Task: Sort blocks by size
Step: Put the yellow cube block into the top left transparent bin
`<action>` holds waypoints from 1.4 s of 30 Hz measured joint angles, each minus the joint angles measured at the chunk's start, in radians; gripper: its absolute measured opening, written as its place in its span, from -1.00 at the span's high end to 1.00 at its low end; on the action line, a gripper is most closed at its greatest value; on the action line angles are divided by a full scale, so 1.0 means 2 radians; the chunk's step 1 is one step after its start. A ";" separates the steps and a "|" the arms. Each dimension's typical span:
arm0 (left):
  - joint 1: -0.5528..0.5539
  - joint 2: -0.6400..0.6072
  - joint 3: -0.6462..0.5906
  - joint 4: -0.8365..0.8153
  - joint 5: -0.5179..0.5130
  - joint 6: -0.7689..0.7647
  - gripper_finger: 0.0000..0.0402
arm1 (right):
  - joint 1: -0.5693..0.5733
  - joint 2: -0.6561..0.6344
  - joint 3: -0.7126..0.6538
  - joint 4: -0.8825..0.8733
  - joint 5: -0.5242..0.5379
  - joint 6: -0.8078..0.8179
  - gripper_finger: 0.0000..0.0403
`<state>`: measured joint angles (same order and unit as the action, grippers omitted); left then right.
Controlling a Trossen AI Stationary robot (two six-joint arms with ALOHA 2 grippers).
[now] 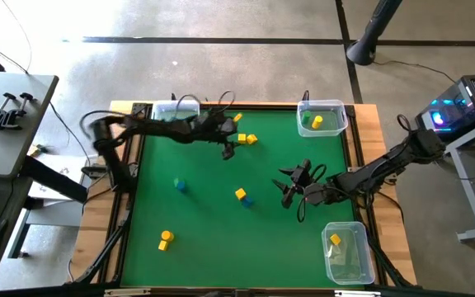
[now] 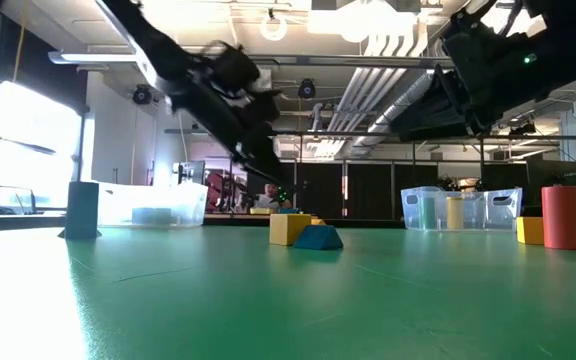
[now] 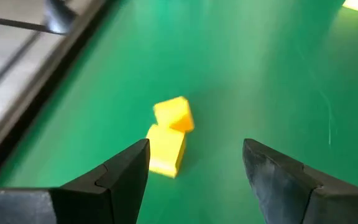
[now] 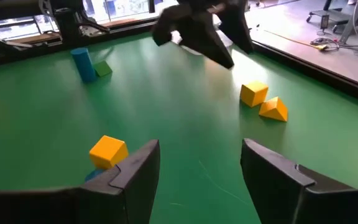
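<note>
The green-covered table [image 1: 204,223] has a wooden rim, and its near edge is cut off in the high view. The left arm reaches from the table's left side toward the far edge; its left gripper [image 3: 194,165] hangs above the mat with jaws apart and nothing between them, just over two yellow blocks [image 3: 168,142] that touch each other, blurred so their exact shapes are hard to read. The right arm comes in from the right edge, and the right gripper [image 4: 201,165] sits near the middle of the table, jaws apart and empty.

Three clear plastic bins stand at the edges: one at the far left corner [image 1: 174,110], mostly hidden behind the left arm, one at the far right corner [image 1: 322,116] holding a yellow block, and one at the near right corner [image 1: 349,252], also with a yellow block inside.

The remaining blocks lie scattered on the mat: a yellow cube beside a blue piece [image 1: 242,196] at the centre, a blue cylinder beside a green block [image 1: 179,185] left of centre, and a yellow pair [image 1: 166,239] toward the near left.
</note>
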<state>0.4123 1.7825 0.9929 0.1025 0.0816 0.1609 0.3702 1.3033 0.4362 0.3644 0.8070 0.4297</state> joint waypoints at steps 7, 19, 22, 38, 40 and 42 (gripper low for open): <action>0.007 0.096 0.088 -0.053 0.020 0.036 -0.21 | 0.001 0.000 0.000 0.001 -0.002 0.000 -0.07; 0.002 0.111 0.100 -0.070 -0.044 0.041 -0.21 | 0.003 0.000 0.000 0.000 -0.011 0.000 -0.07; 0.002 0.110 0.100 -0.072 -0.044 0.037 -0.21 | 0.003 0.000 0.000 0.000 -0.011 0.001 -0.07; -0.007 0.076 0.099 -0.080 -0.058 0.038 -0.21 | 0.002 0.000 0.000 -0.005 -0.011 0.006 -0.07; -0.002 0.076 0.099 -0.080 -0.058 0.038 -0.21 | 0.002 0.000 0.000 -0.005 -0.011 0.006 -0.07; 0.003 0.076 0.099 -0.082 -0.054 0.035 -0.21 | 0.002 0.000 0.000 -0.005 -0.011 0.006 -0.07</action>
<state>0.4183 1.9343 1.1912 -0.0605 -0.0257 0.2319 0.3733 1.3033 0.4362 0.3553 0.7849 0.4412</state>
